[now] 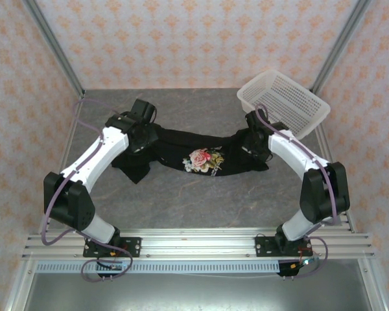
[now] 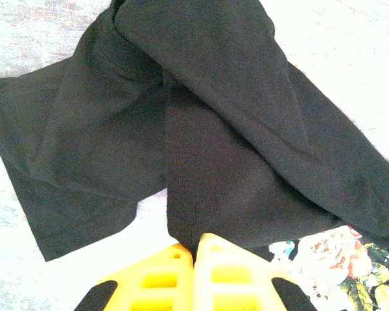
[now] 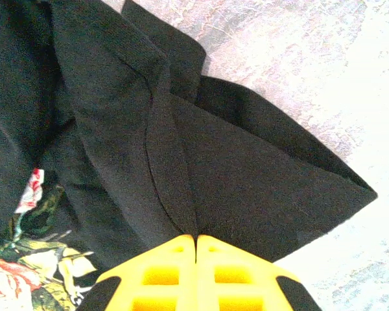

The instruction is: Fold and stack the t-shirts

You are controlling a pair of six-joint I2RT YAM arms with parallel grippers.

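**Yellow fingertips pinched on black cloth at both ends**

Yellow fingers [image 2: 215, 265] sit at the bottom of the left wrist view, pressed together with a fold of the black t-shirt [image 1: 201, 155] running in between them. The left gripper [image 2: 194, 249] is thus closed on the cloth. The right wrist view shows the same: the right gripper [image 3: 196, 238] has its jaws together on a pointed fold of the shirt.

From above, the t-shirt is strung between the two grippers over the middle of the table [image 1: 194, 201], sagging in the centre with its pink-rose floral print [image 1: 203, 160] facing up. A bunched part hangs down beside the left gripper. The floral print also shows at the lower edge of both wrist views.

At the far right corner of the grey table, a white mesh basket [image 1: 285, 100] stands tilted, close beside the shirt's right end.
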